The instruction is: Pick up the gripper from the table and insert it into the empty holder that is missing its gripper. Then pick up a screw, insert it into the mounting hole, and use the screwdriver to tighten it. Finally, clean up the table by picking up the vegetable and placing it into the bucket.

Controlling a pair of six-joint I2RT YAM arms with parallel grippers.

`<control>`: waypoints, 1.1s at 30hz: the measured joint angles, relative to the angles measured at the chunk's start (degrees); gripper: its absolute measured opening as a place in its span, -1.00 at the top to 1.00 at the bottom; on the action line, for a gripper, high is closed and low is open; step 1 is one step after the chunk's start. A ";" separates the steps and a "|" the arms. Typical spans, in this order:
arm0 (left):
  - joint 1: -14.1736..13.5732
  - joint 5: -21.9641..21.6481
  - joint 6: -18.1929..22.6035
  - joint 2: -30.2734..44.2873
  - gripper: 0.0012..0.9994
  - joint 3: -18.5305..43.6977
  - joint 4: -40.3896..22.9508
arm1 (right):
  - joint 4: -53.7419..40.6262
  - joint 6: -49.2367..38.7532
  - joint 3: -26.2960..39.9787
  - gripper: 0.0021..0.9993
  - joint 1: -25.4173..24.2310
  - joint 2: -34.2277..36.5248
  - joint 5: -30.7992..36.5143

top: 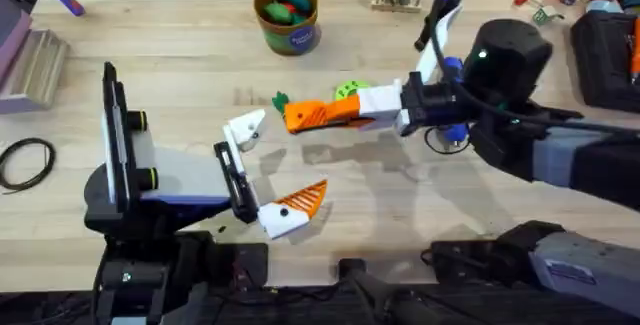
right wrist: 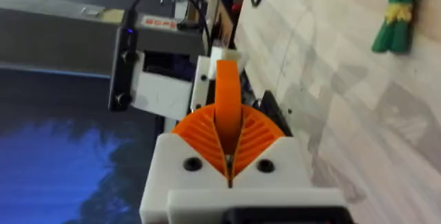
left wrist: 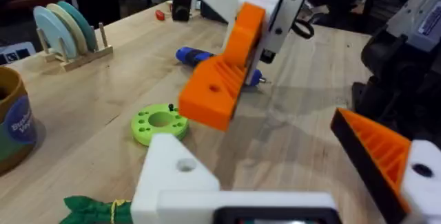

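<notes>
Wood table [top: 180, 75], w/ bucket [top: 287, 17], vegetable [top: 280, 99], green disc [top: 347, 90], screwdriver [left wrist: 196, 56], black cable loop [top: 25, 161]

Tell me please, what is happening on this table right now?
Two robot arms work over a wooden table. The right gripper is shut on an orange gripper finger, hanging just above the table beside the vegetable and the green disc. The left gripper is wide open and holds nothing. The vegetable lies on the table, not yet in the bucket at the far side. The screwdriver lies on the table under the right arm.
</notes>
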 joint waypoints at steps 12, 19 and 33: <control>0.00 0.00 -0.02 0.02 -0.97 0.00 0.00 | 0.11 -2.31 -0.04 0.99 -2.08 6.04 -14.65; 0.00 0.00 -0.02 0.00 -0.97 0.01 0.01 | 5.17 -1.74 0.72 0.99 -2.08 9.76 -17.76; 0.00 0.00 -0.02 0.00 -0.97 0.00 0.00 | 8.71 2.29 9.37 0.99 -0.95 21.87 -21.26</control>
